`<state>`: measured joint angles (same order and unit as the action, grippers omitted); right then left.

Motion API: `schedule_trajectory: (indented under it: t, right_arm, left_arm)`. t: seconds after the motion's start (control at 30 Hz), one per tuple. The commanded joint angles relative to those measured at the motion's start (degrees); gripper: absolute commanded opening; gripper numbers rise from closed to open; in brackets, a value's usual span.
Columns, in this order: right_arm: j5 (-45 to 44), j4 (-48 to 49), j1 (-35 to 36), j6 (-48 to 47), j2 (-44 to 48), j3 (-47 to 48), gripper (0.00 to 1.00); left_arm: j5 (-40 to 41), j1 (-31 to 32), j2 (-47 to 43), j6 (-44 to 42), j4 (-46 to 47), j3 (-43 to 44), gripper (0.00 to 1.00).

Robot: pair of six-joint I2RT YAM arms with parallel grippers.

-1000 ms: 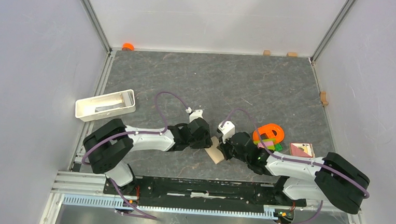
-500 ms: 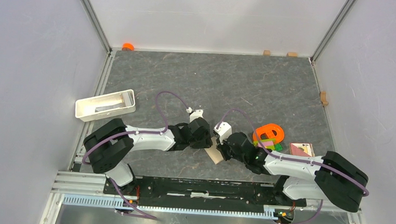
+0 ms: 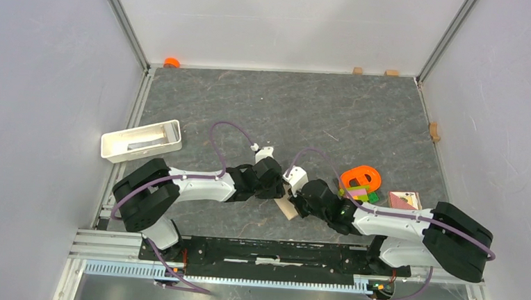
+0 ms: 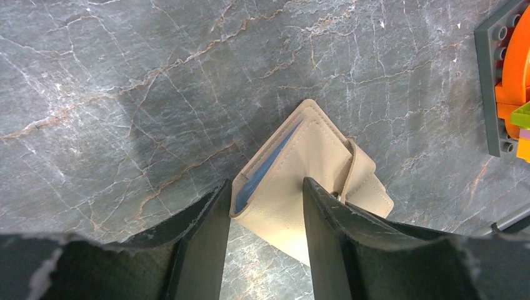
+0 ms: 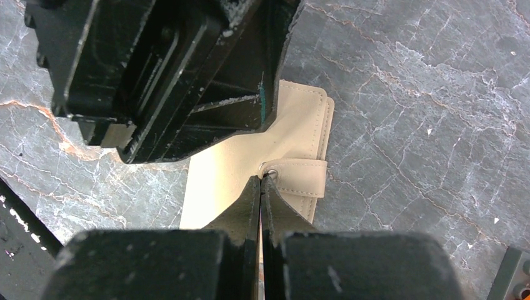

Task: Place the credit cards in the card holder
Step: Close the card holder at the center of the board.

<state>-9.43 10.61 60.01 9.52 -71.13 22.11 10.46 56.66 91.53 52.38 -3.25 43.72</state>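
Left gripper [image 4: 265,215] straddles the tan card holder [image 4: 300,187], fingers spread, seemingly pinning it to the counter [image 4: 125,75]. Right gripper [image 5: 261,187], pinched closed, noses its snap tab [image 5: 302,177], likely to open it.

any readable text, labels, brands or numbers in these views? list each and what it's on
None can be read.
Card holder: plain beige, no brand or stamp visible in either wrist view.
Pale card with reddish print: some print, too small to read in the top view.
White tray, toy bricks: no markings visible.

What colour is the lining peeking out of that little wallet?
Blue-grey, inside the beige wallet; the left wrist view shows it best.
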Motion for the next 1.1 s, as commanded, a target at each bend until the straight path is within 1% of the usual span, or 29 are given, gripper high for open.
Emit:
schedule_trajectory:
  t: [0.0, 0.13, 0.27, 0.3, 0.4, 0.57, 0.73, 0.9, 1.07]
  right_arm:
    - [1.64, -3.59, 1.21, -0.49, -1.8, 1.61, 0.0]
    - [1.48, -2.97, 1.28, -1.36, -2.62, 2.66, 0.0]
    - [1.67, -3.47, 1.26, -2.09, -4.15, 4.25, 0.0]
    - [1.7, -3.68, 1.26, -2.09, -4.61, 4.54, 0.0]
    - [2.13, -5.43, 1.09, -0.95, -5.83, 5.56, 0.0]
    - [5.51, -7.29, -0.25, 2.25, -8.22, 5.74, 0.0]
    - [8.94, -9.0, -3.62, 5.25, -10.84, 5.6, 0.0]
    - [13.84, -9.56, -8.49, 7.97, -12.42, 4.35, 0.0]
    - [16.62, -10.38, -12.11, 10.25, -13.76, 2.55, 0.0]
  left_arm:
    - [-0.21, 0.54, 3.46, -2.54, -4.02, -0.95, 0.53]
    - [-1.16, 0.55, 3.14, -4.04, -1.57, -1.85, 0.52]
    - [-2.91, 0.54, 2.25, -6.39, 2.97, -3.94, 0.51]
    - [-3.47, 0.51, 2.15, -6.73, 5.32, -4.24, 0.51]
    - [-3.68, 0.55, 1.61, -7.28, 7.49, -5.42, 0.51]
    - [-3.82, 0.51, 0.89, -7.97, 10.73, -7.46, 0.5]
    - [-4.05, 0.51, 0.43, -8.41, 12.64, -8.78, 0.49]
    - [-3.58, 0.46, -0.08, -8.69, 12.74, -9.5, 0.49]
    - [-3.07, 0.46, -0.36, -9.05, 12.65, -9.65, 0.49]
